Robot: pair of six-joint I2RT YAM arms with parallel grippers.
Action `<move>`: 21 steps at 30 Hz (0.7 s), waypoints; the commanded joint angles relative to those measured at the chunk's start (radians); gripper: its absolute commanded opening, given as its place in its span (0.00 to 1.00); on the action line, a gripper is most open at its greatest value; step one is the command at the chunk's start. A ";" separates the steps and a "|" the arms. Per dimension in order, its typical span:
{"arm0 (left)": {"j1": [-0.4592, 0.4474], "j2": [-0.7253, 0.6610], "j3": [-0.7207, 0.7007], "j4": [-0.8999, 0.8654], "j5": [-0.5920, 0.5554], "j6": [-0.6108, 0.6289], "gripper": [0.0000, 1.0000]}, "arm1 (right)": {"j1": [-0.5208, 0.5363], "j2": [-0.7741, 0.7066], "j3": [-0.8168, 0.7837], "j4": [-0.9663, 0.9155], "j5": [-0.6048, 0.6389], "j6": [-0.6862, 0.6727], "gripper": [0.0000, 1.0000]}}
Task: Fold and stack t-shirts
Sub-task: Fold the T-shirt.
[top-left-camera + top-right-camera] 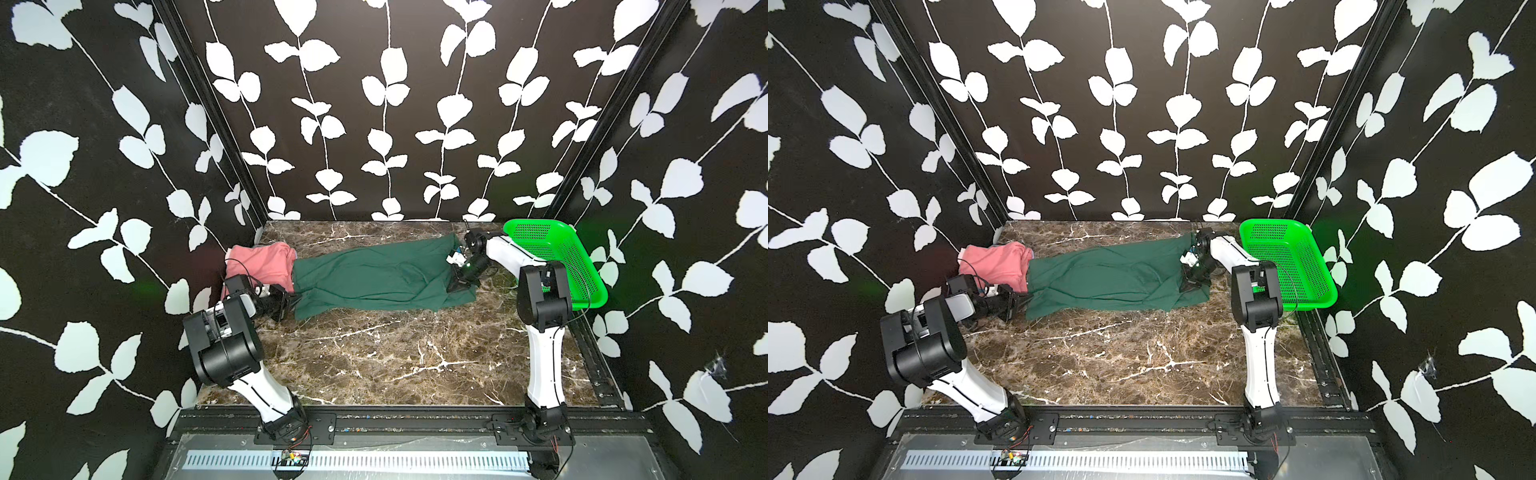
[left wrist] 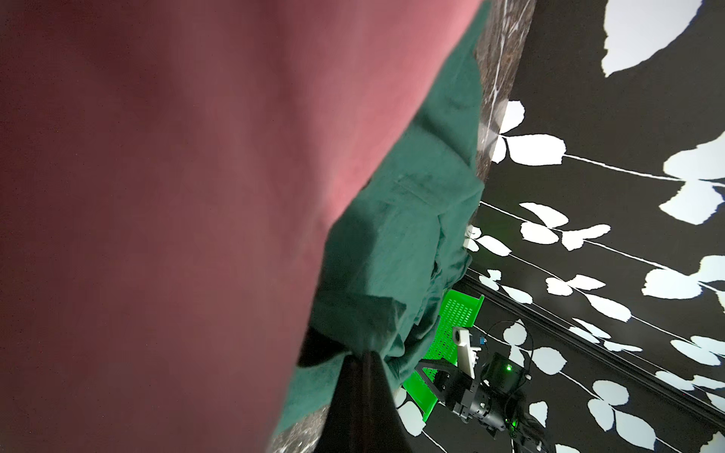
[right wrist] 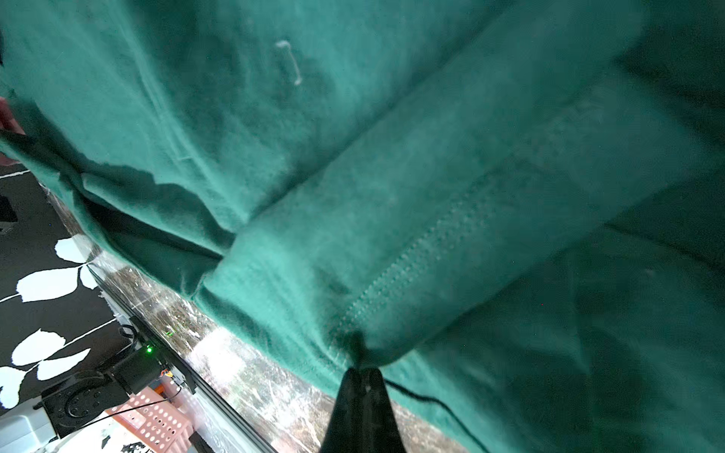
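A dark forest-green t-shirt (image 1: 374, 274) (image 1: 1108, 276) lies stretched as a long band across the back of the marble table. Its left end overlaps a folded salmon-pink t-shirt (image 1: 264, 259) (image 1: 996, 262) at the back left. My left gripper (image 1: 291, 297) (image 1: 1022, 298) (image 2: 367, 355) is shut on the green shirt's left end, the cloth (image 2: 396, 251) bunching at the tips beside the pink shirt (image 2: 176, 196). My right gripper (image 1: 454, 286) (image 1: 1187, 286) (image 3: 359, 362) is shut on the green shirt's right end, pinching a hemmed fold (image 3: 392, 235). A lavender edge barely shows behind the pink shirt.
A bright green perforated basket (image 1: 557, 262) (image 1: 1291, 262) stands tilted at the back right, close behind the right arm. The patterned walls close in on three sides. The marble table (image 1: 374, 357) runs forward to the black front rail.
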 commanded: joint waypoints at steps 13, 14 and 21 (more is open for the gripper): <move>-0.001 0.004 0.007 -0.021 0.031 0.046 0.00 | 0.006 0.123 0.417 -0.070 0.000 0.097 0.00; -0.002 0.005 0.004 -0.021 0.032 0.046 0.00 | 0.005 0.145 0.456 -0.083 0.000 0.097 0.00; -0.002 0.005 -0.002 -0.029 0.034 0.056 0.00 | 0.006 0.278 0.655 -0.105 0.008 0.124 0.00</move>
